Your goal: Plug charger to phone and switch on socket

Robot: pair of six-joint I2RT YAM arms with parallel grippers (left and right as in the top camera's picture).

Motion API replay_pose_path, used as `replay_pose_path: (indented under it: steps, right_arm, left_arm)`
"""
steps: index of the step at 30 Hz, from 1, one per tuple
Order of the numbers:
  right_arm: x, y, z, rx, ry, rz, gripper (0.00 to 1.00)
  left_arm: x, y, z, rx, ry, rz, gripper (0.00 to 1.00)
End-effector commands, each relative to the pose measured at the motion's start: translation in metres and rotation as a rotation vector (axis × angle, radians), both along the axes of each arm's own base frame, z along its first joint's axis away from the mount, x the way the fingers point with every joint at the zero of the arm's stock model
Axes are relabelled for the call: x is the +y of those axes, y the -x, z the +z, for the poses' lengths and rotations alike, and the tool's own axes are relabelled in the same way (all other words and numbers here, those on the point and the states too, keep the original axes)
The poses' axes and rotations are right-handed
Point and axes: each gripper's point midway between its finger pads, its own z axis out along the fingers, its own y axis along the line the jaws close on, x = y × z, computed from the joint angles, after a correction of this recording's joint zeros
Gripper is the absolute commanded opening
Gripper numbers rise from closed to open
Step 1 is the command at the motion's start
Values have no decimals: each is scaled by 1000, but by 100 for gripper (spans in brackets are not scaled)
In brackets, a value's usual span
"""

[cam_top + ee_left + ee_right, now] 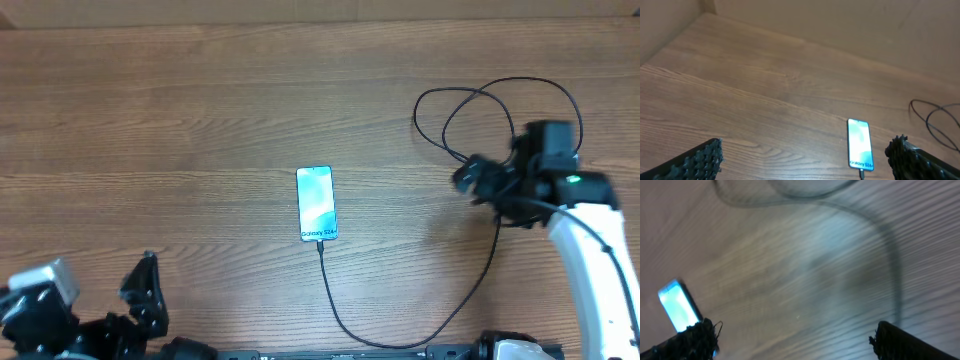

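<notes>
The phone (316,203) lies flat in the middle of the table, screen lit with "Galaxy S24+" text. The black charger cable (340,320) runs from the phone's near edge in a curve to the right and up into loops (500,95) at the far right. The phone also shows in the left wrist view (860,144) and the right wrist view (677,305). The power strip is out of view. My left gripper (805,160) is open and empty at the near left. My right gripper (792,335) is open and empty above the cable at the right (468,178).
The wooden table (180,120) fills the view. The right arm's white link (590,250) stands at the near right. A wall rises at the far edge in the left wrist view (840,20).
</notes>
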Motion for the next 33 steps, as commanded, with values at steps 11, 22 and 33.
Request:
replay_pose_path:
  steps: [11, 22, 33]
  right_arm:
    - [-120, 6, 53, -121, 88, -386, 100]
    - [-168, -9, 42, -160, 120, -486, 55]
    - [-198, -40, -1, -122, 151, -505, 4]
  left_arm:
    - [11, 18, -26, 119, -32, 40, 100]
    - [21, 32, -30, 122, -27, 126, 100]
    - [36, 90, -29, -97, 39, 150, 100]
